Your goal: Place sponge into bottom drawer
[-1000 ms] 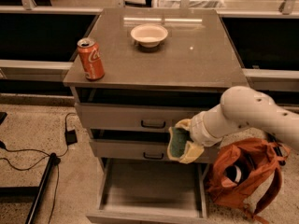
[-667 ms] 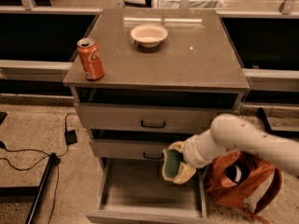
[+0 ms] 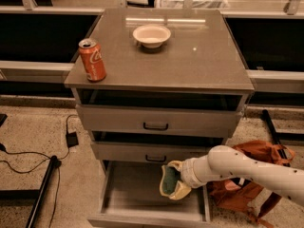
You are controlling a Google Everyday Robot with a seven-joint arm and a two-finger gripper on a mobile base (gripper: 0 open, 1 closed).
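My gripper hangs at the end of the white arm, just over the right part of the open bottom drawer. Its pale fingers are shut on the sponge, whose dark green scrub face shows toward the left. The sponge is held a little above the drawer's plain grey floor. The two upper drawers with dark handles are closed.
An orange soda can stands at the cabinet top's left front corner. A white bowl sits near the back middle. An orange-brown backpack lies on the floor right of the cabinet. Black cables and a stand leg lie at left.
My gripper with the sponge has moved down and left, from in front of the middle drawer to over the open bottom drawer.
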